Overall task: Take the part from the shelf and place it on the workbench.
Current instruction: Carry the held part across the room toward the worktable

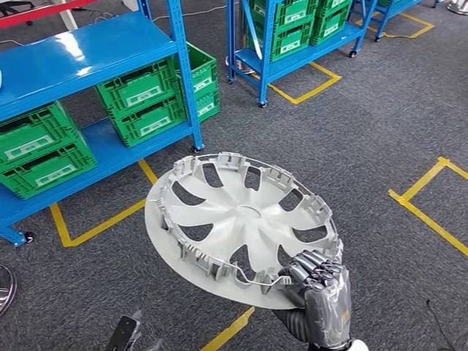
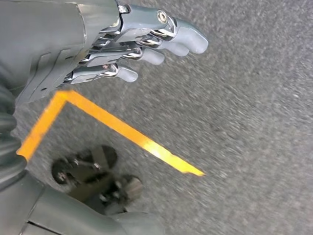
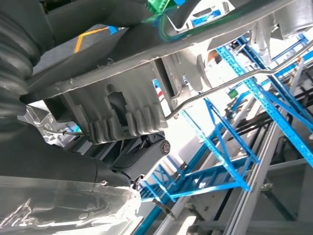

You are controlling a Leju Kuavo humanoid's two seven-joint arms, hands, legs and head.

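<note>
The part is a silver-grey wheel cover (image 1: 243,223) with several cut-outs and clips round its rim. It floats roughly level over the grey floor, inner side up. My right hand (image 1: 317,292) grips its near rim from below, fingers curled over the edge. In the right wrist view the cover's rim (image 3: 122,105) and wire ring run close across the picture, above my fingers (image 3: 142,156). My left hand (image 2: 147,41) hangs by my side over the carpet, fingers stretched out and holding nothing.
A blue shelf (image 1: 82,55) with green crates (image 1: 143,99) stands at the left. A second blue shelf (image 1: 292,33) with green crates is behind it. Yellow tape lines (image 1: 425,212) mark bays on the grey carpet.
</note>
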